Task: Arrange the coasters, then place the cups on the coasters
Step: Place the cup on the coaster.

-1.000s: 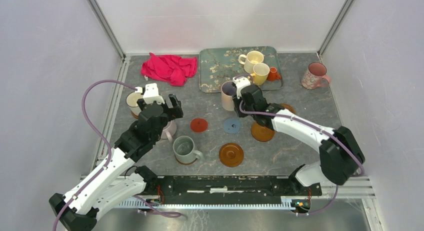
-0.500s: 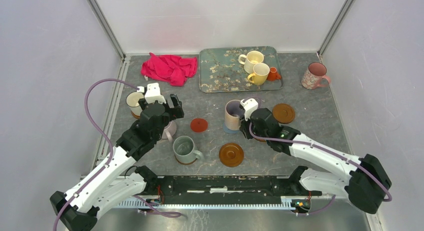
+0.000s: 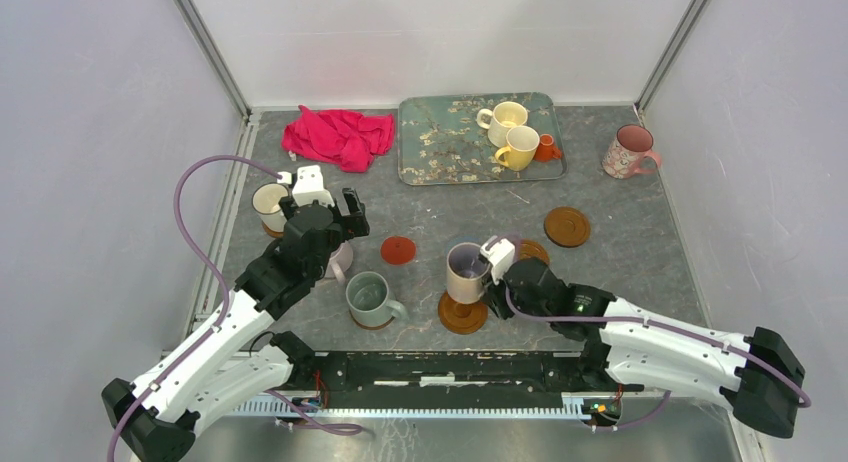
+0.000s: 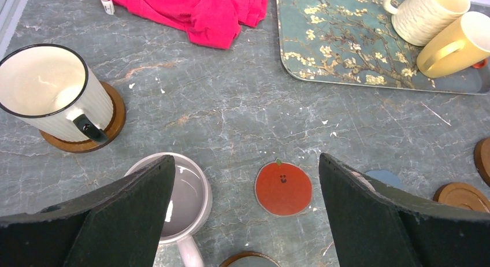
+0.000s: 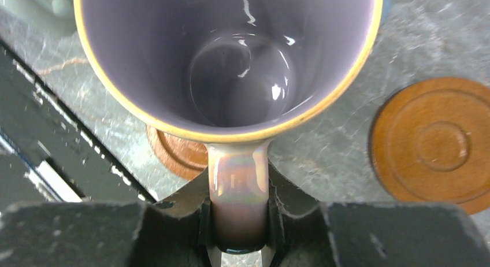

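Nearest, at six o'clock in the overhead view, the right gripper (image 5: 237,223) is clamped on the handle of the mauve mug (image 3: 464,270), which sits over an amber coaster (image 3: 463,317); whether the base touches it I cannot tell. In the wrist view the coaster shows only at the mug's seven o'clock, so the mug may land off-centre on the ringed rim and rock once released. At nine o'clock the left gripper (image 4: 245,163) gapes empty above a pale mug (image 4: 188,197). At twelve, the tray (image 3: 440,142) holds a cream mug (image 3: 505,117) and a yellow mug (image 3: 520,145).
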Tool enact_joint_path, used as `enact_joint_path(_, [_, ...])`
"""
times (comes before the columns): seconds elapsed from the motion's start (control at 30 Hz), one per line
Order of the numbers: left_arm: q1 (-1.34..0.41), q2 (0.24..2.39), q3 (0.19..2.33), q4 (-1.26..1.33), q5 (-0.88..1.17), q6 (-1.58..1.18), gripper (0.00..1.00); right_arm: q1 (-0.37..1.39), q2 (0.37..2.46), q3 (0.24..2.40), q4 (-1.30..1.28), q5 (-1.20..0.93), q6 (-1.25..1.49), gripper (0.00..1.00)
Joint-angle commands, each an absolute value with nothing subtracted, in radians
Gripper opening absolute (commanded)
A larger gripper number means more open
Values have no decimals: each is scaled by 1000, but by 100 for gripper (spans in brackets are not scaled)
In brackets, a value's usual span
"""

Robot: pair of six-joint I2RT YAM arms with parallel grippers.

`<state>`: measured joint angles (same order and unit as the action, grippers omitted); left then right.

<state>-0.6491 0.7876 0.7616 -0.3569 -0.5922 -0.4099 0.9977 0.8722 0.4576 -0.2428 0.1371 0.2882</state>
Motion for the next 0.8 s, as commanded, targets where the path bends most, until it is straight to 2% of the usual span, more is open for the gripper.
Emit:
enact_joint_path(0.0, [-644, 784, 765, -325, -597, -442, 100, 1071, 815, 442, -135, 182, 336, 0])
enact_joint_path(0.37, [-644, 788, 767, -326, -595, -440, 100, 1232, 829, 409, -105, 313, 357, 0])
enact_joint_path(0.77, [-644, 787, 767, -325, -597, -440, 100, 1280, 841, 381, -91, 342, 390, 0])
